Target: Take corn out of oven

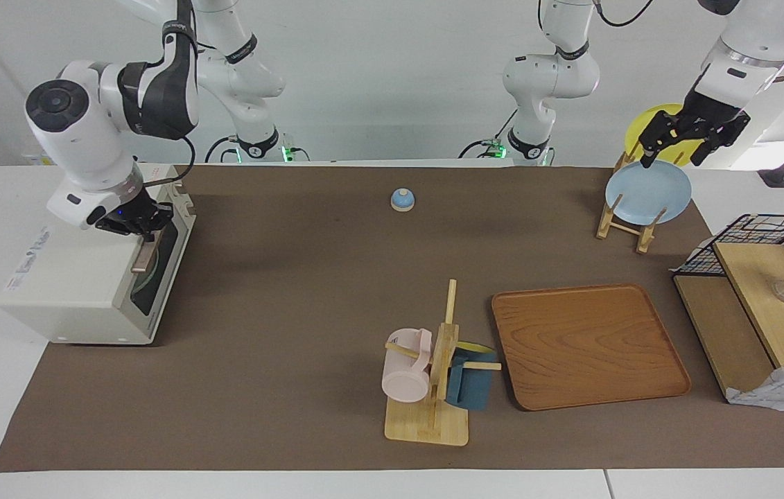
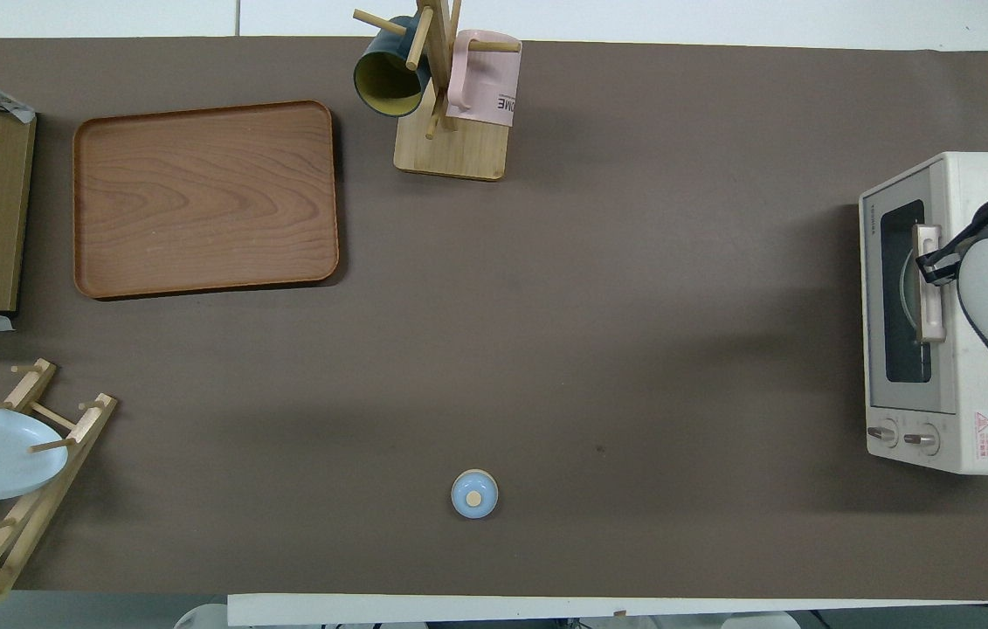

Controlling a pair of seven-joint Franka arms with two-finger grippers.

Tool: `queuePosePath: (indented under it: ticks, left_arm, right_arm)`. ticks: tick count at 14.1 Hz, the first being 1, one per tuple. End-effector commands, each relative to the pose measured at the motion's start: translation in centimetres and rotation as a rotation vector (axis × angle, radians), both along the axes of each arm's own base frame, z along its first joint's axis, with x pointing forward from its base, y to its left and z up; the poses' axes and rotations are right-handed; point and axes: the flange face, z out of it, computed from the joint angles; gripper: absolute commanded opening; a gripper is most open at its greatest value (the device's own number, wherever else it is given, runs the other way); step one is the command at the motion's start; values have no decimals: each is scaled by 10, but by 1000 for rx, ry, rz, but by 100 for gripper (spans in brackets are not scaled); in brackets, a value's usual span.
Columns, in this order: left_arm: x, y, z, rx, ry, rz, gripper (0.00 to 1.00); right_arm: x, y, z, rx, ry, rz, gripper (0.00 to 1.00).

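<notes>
The off-white oven (image 1: 80, 277) stands at the right arm's end of the table, and it also shows in the overhead view (image 2: 939, 428). Its dark glass door (image 2: 895, 349) is closed. The tan bar handle (image 1: 144, 258) runs along the door. My right gripper (image 1: 140, 225) is down near the handle's middle, and the arm covers part of the oven top in the overhead view. The corn is hidden; only a round shape shows dimly through the window. My left gripper (image 1: 674, 158) is open and empty, raised over the plate rack (image 1: 624, 225).
The rack holds a light blue plate (image 1: 647, 192) and a yellow plate (image 1: 655, 121). A small blue knob (image 1: 402, 199) sits mid-table near the robots. A wooden tray (image 1: 589, 344), a mug tree (image 1: 433, 374) and a black wire basket (image 1: 766, 232) with boards stand farther out.
</notes>
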Motion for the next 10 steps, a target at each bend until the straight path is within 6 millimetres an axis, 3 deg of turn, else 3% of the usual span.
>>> queuePosePath:
  ticks: [1, 3, 5, 10]
  left_arm:
    - [-4, 2, 1, -8, 7, -2, 100]
    - [-4, 2, 1, -8, 6, -2, 100]
    - [-4, 2, 1, -8, 7, -2, 100]
    - [-4, 2, 1, -8, 7, -2, 100]
  right_arm:
    - [-9, -8, -12, -19, -5, 27, 0]
    - [-6, -2, -13, -20, -23, 41, 0]
    - [0, 2, -26, -14, -21, 42, 0]
    - [20, 50, -62, -7, -42, 45, 0]
